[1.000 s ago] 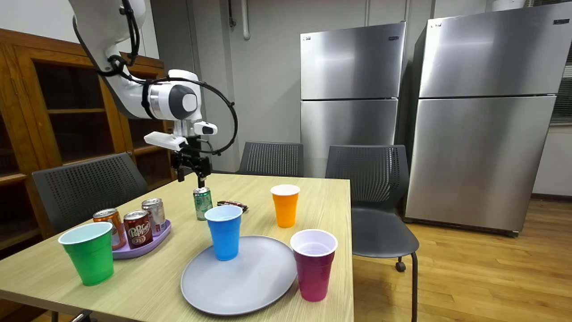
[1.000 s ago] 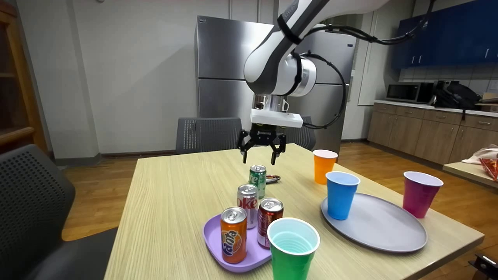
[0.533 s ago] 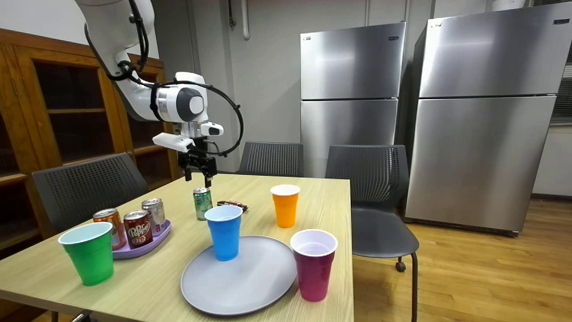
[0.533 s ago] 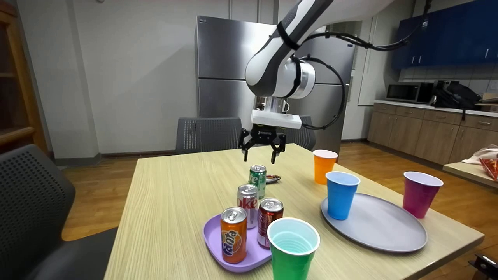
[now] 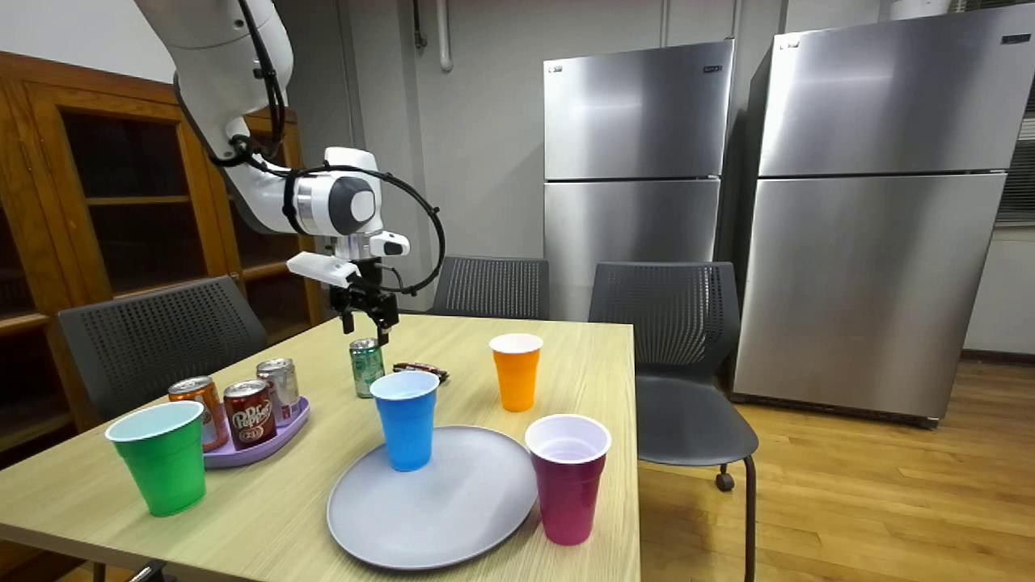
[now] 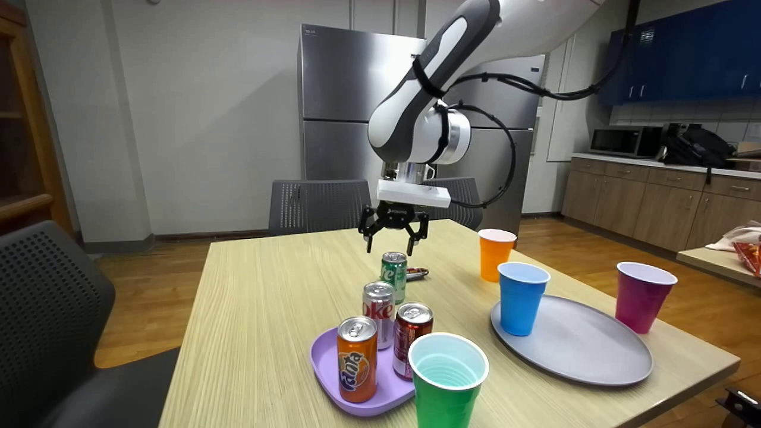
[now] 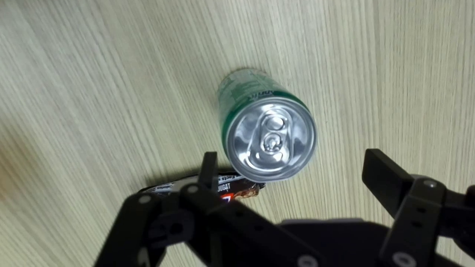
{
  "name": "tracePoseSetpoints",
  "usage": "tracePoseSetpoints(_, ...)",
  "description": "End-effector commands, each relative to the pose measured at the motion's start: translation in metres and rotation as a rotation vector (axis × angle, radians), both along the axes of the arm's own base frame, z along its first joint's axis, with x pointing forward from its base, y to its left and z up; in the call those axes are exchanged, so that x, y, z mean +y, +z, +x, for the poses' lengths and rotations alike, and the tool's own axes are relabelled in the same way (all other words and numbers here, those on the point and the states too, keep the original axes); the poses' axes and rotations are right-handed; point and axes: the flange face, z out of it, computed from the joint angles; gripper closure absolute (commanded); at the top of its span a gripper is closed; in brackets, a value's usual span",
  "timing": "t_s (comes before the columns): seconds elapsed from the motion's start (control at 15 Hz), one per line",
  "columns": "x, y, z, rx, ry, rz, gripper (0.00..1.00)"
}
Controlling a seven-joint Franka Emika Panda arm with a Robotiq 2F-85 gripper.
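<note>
Currently, black two-fingered gripper (image 6: 389,250) is hovering, spread wide, above small green-and-silver cylindrical metal can (image 7: 271,137); long brown glossy-wrapped candy bar (image 5: 420,370) is lying near it.

White arm (image 6: 386,122), grey panels (image 6: 474,38), looping black cable (image 5: 434,210); black hand (image 6: 389,248), silver screws (image 7: 404,259).

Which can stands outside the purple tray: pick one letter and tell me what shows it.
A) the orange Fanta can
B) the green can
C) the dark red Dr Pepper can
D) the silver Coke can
B: an exterior view shows the green can standing upright directly on the table, with bare tabletop between it and the purple tray.
</note>
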Motion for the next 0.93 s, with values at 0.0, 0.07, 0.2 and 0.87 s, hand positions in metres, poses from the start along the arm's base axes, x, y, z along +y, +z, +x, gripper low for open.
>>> tracePoseSetpoints(0.0, 0.002, -0.003, 0.013, -0.016, -0.009, -0.005, 0.0)
tracePoseSetpoints(0.07, 0.003, -0.005, 0.014, -0.016, -0.009, -0.005, 0.0)
tracePoseSetpoints(0.2, 0.003, -0.008, 0.014, -0.013, -0.007, -0.008, 0.0)
tracePoseSetpoints(0.87, 0.0, -0.013, 0.009, 0.0, 0.0, -0.009, 0.0)
